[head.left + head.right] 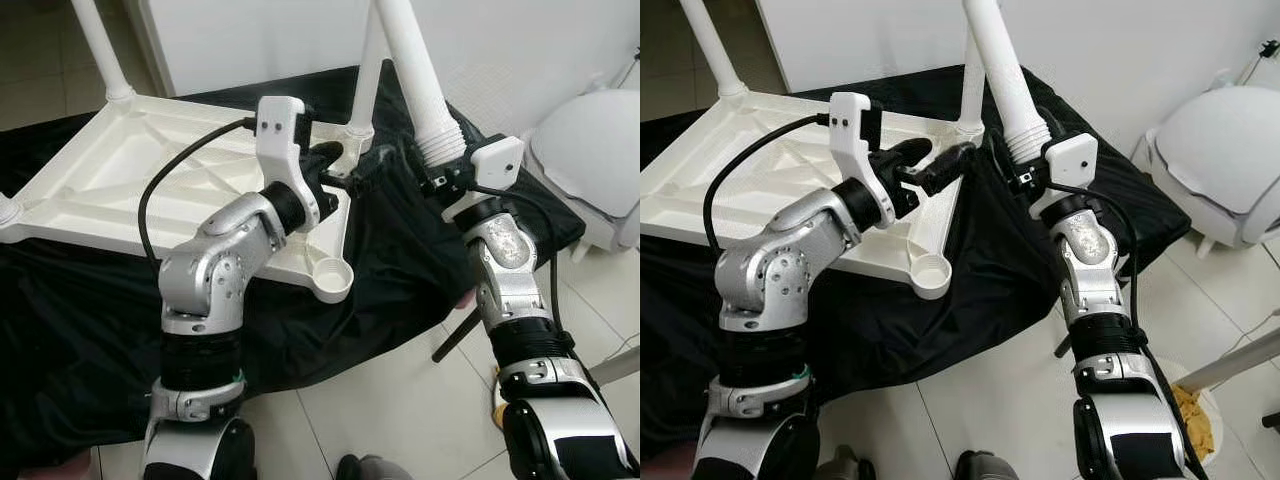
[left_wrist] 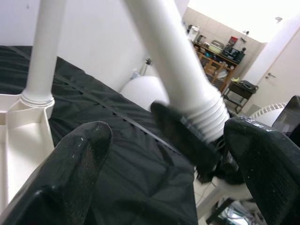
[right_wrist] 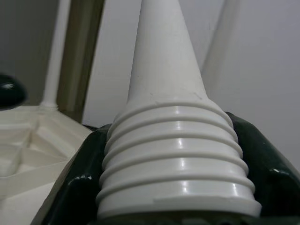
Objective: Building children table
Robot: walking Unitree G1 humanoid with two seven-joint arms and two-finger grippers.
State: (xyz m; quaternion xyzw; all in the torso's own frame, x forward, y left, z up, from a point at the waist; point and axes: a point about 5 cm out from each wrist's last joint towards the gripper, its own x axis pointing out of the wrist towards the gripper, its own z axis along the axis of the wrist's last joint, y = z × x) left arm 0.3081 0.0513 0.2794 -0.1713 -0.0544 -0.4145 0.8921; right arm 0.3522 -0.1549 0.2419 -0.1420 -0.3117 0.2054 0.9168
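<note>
Table leg (image 1: pixel 415 70) clamped upright in right tool (image 1: pixel 440 180), left tool (image 1: pixel 940 165) apart beside it

The upturned tabletop (image 1: pixel 150 180) looks like moulded white plastic, smooth with a soft sheen along its ribs. Under the tabletop lies a black cloth (image 1: pixel 390 270), slightly shiny and wrinkled, probably a thin synthetic weave. Just right of the tabletop, the loose leg (image 1: pixel 1005 85) is the same white plastic, glossy on its threaded end, where the right pincer (image 1: pixel 1025 180) clamps it with black fingers (image 3: pixel 70 187) of slightly shiny plastic or rubber. Over the tabletop, the left pincer (image 1: pixel 940 165) shows spread fingers (image 2: pixel 79 159) with a faintly pebbled, dull-gloss skin. Both arms are brushed silver metal. Beyond the cloth the floor (image 1: pixel 400 410) is pale glazed tile.
</note>
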